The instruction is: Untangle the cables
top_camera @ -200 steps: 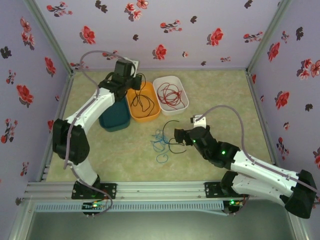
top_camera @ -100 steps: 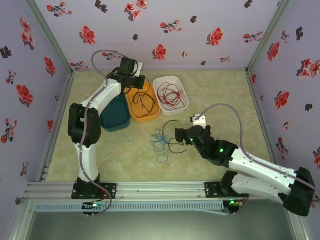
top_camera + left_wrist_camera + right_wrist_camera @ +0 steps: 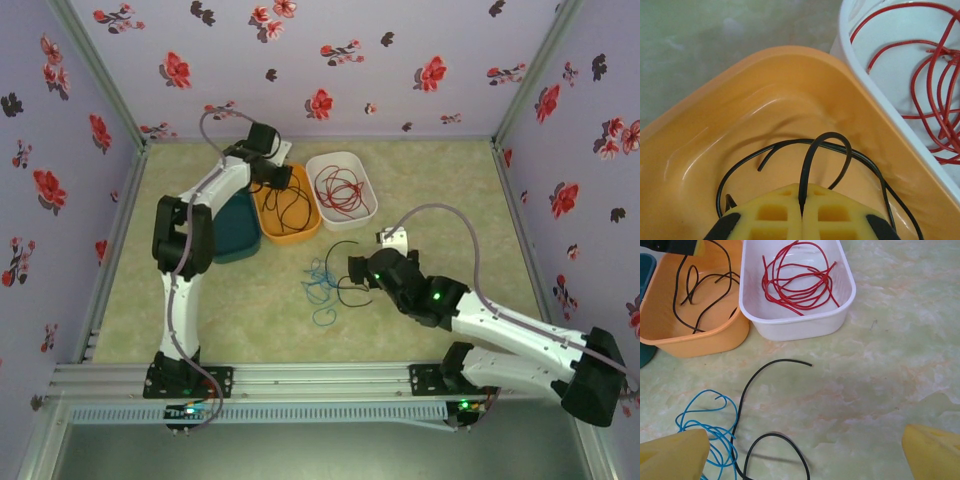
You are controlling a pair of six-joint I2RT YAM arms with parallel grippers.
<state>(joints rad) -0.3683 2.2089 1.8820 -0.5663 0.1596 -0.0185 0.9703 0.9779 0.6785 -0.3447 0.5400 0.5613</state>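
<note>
My left gripper [image 3: 802,192] is shut on a black cable [image 3: 812,150], which loops up from between the yellow pads and trails into the orange bin [image 3: 740,100]. From above, that gripper [image 3: 275,178] hangs over the orange bin [image 3: 300,232]. A red cable [image 3: 340,190] lies coiled in the white bin [image 3: 340,158]. On the table, a second black cable [image 3: 747,385] curves beside a blue cable [image 3: 715,432] and crosses it. My right gripper [image 3: 805,455] stands wide open just above them, holding nothing.
A teal bin [image 3: 232,245] stands left of the orange one. The three bins sit side by side at the back of the table. Flowered walls enclose the table on three sides.
The left arm has lowered and its gripper has shifted slightly right over the orange bin, still holding the black cable. The right gripper has barely moved.
</note>
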